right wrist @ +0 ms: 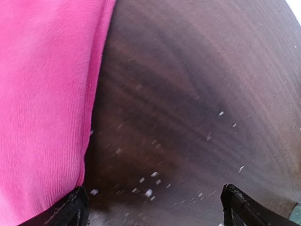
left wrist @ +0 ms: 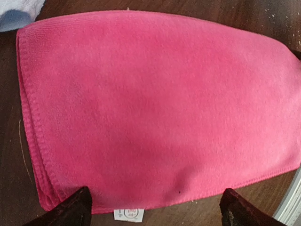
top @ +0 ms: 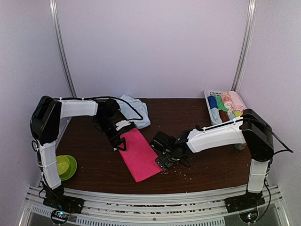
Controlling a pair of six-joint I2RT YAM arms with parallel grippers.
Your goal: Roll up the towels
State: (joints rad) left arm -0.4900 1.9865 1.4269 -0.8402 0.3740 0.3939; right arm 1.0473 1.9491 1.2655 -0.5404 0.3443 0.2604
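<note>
Magenta towel (top: 139, 154): folded flat, mid-worktop (top: 188, 113) | light-blue towel (top: 136, 109): crumpled at rear | left jaws: wide open over magenta towel's far end | right jaws: wide open beside its right edge, empty

so I count one pink towel (top: 139, 155), one pale blue towel (top: 141, 113), one green bowl (top: 66, 166), one basket (top: 212, 92) of little rolls (top: 225, 106)

Magenta-pink towel (top: 140, 155), pale-blue towel (top: 137, 105)
</note>
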